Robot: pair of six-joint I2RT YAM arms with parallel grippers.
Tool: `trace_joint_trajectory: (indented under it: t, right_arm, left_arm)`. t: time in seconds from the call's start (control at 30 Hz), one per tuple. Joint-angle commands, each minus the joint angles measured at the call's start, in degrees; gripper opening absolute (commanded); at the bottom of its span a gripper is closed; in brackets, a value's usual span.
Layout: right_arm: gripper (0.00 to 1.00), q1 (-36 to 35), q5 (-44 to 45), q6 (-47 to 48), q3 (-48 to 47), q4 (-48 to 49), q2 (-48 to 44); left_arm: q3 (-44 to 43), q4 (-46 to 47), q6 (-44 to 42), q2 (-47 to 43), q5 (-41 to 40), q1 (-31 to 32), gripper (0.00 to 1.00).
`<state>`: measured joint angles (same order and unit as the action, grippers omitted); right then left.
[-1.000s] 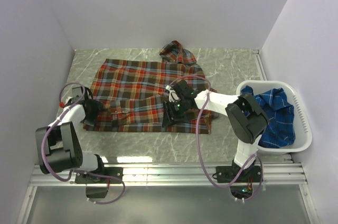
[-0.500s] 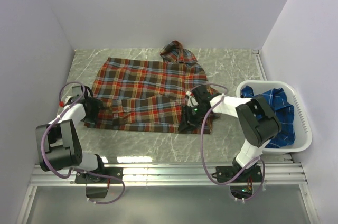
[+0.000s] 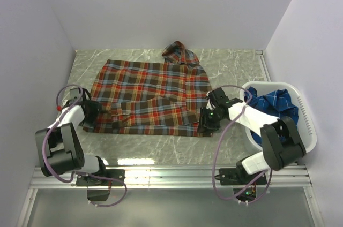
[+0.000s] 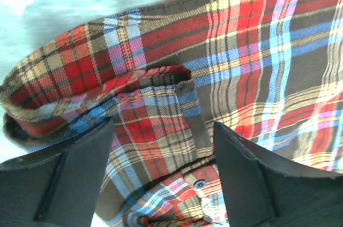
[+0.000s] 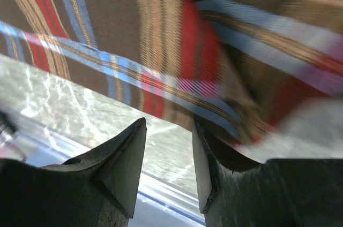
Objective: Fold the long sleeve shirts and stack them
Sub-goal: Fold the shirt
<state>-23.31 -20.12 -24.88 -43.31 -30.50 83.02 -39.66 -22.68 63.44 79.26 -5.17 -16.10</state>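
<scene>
Left tool spread wide over the red shirt at its left edge. Right tool, fingers barely apart and gripping nothing, is at its near right corner. Two shirts: red shirt flat on the bench, blue shirt in one basket.

Left fingers spread wide; right fingers only narrowly parted.

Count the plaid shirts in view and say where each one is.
2. The red-orange plaid shirt lies spread on the table; the blue plaid shirt is bunched in the white basket at the right. Others may be hidden under it.
</scene>
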Motion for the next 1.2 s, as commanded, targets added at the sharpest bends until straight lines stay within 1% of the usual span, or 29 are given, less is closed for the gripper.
trace_joint_trajectory:
  t: [0.0,0.07,0.1,0.17,0.2,0.23,0.27,0.3,0.33,0.37,0.4,0.47,0.5,0.63,0.77,0.87,1.03,1.17]
  right_arm:
    - [0.48,-1.6,9.4,0.1,-5.2,-3.5,-5.9]
    - [0.48,-3.2,12.7,0.6,-8.3,-2.6,-7.4]
    - [0.48,-3.9,13.8,1.0,-10.3,-1.9,-7.4]
    - [0.50,-5.7,16.3,2.1,-12.7,-0.4,-5.9]
    - [0.51,-6.2,17.1,2.6,-14.1,0.0,-4.7]
    - [0.54,-6.8,17.7,2.9,-16.9,0.4,-1.8]
    - [0.56,-7.5,19.8,3.6,-18.5,0.6,-0.2]
    - [0.58,-8.9,20.0,4.1,-21.6,0.8,3.3]
    - [0.60,-9.8,22.2,4.8,-23.1,0.9,4.9]
    - [0.61,-10.6,23.9,6.0,-24.5,1.1,6.5]
    - [0.62,-12.1,24.5,6.8,-27.0,1.0,9.5]
    - [0.62,-13.4,25.2,8.9,-29.4,0.6,12.4]
    - [0.63,-14.6,25.6,9.6,-31.2,0.4,14.8]
    - [0.63,-16.5,24.3,12.2,-33.6,-1.2,19.4]
    - [0.63,-19.0,22.9,13.8,-33.4,-3.9,22.6]
    - [0.63,-21.0,22.1,14.5,-31.3,-5.7,24.0]
    - [0.62,-22.7,20.3,15.0,-26.7,-8.3,23.5]
    - [0.62,-23.4,19.2,14.8,-22.0,-9.5,21.0]
  left_arm:
    - [-2.1,-7.1,-3.9,-4.4,-4.0,-0.6,0.82]
    - [-4.6,-7.4,-5.7,-6.6,-4.9,0.0,0.87]
    - [-6.8,-7.7,-7.9,-8.3,-5.7,1.4,0.92]
    - [-9.1,-7.0,-10.9,-9.1,-7.7,3.7,0.97]
    - [-10.5,-6.7,-14.1,-9.0,-7.9,6.5,0.98]
    - [-13.4,-6.3,-15.4,-7.9,-8.7,8.2,0.98]
    - [-14.8,-6.0,-16.8,-6.9,-10.7,12.0,0.99]
    - [-18.0,-6.0,-19.8,-4.2,-12.0,14.0,0.99]
    - [-19.6,-6.3,-21.2,-2.5,-12.8,15.6,0.99]
    - [-21.2,-6.8,-23.4,-0.6,-13.7,18.5,0.99]
    - [-23.9,-7.2,-24.3,3.1,-13.9,19.3,0.99]
    - [-26.0,-7.9,-25.8,6.8,-12.9,20.3,0.99]
    - [-27.6,-8.2,-26.1,10.1,-12.8,20.4,0.99]
    - [-29.6,-8.8,-27.0,16.7,-11.1,20.8,0.99]
    - [-28.6,-10.5,-25.5,20.5,-10.4,20.8,0.99]
    - [-24.2,-11.7,-23.7,21.5,-10.8,20.8,0.99]
    - [-17.8,-12.1,-21.7,20.3,-10.8,20.0,0.99]
    - [-12.5,-13.5,-20.0,16.9,-10.8,18.5,0.99]
